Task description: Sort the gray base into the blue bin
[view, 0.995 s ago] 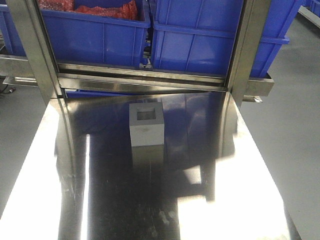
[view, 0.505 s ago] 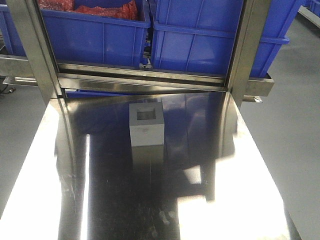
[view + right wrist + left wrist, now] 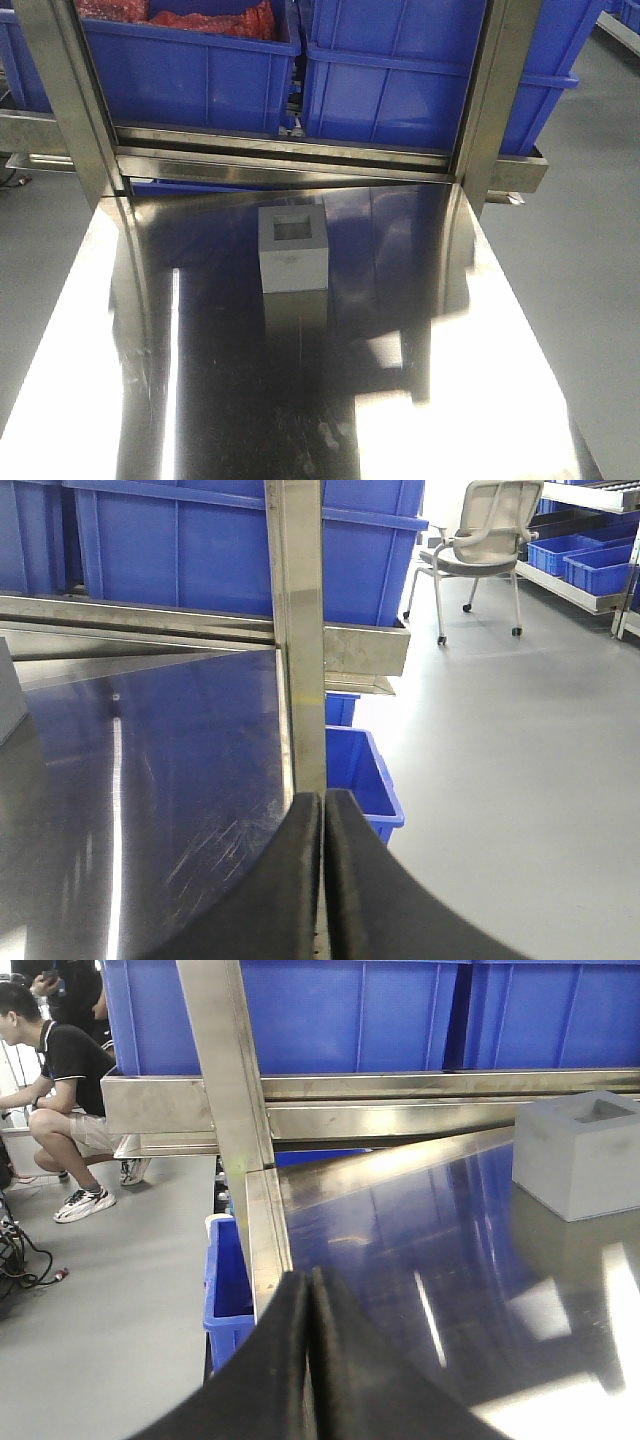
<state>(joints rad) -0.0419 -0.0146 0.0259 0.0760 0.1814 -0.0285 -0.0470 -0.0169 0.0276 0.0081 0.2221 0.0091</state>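
Note:
The gray base [image 3: 294, 250] stands upright on the shiny steel table [image 3: 200, 400], its square recessed opening facing up. It also shows at the right of the left wrist view [image 3: 578, 1152]; only a sliver of its edge shows at the far left of the right wrist view [image 3: 8, 695]. Three blue bins stand on the rack behind the table: two stacked on the right [image 3: 400, 70], one on the left [image 3: 190, 70] holding red material. My left gripper [image 3: 309, 1285] is shut and empty over the table's left edge. My right gripper [image 3: 323, 805] is shut and empty over the right edge.
Steel uprights [image 3: 60, 100] [image 3: 490, 100] and a crossbar [image 3: 280, 160] stand between table and bins. Small blue bins sit on the floor beside the table [image 3: 228, 1280] [image 3: 362, 775]. A person crouches at left [image 3: 60, 1100]. An office chair [image 3: 480, 550] stands at right.

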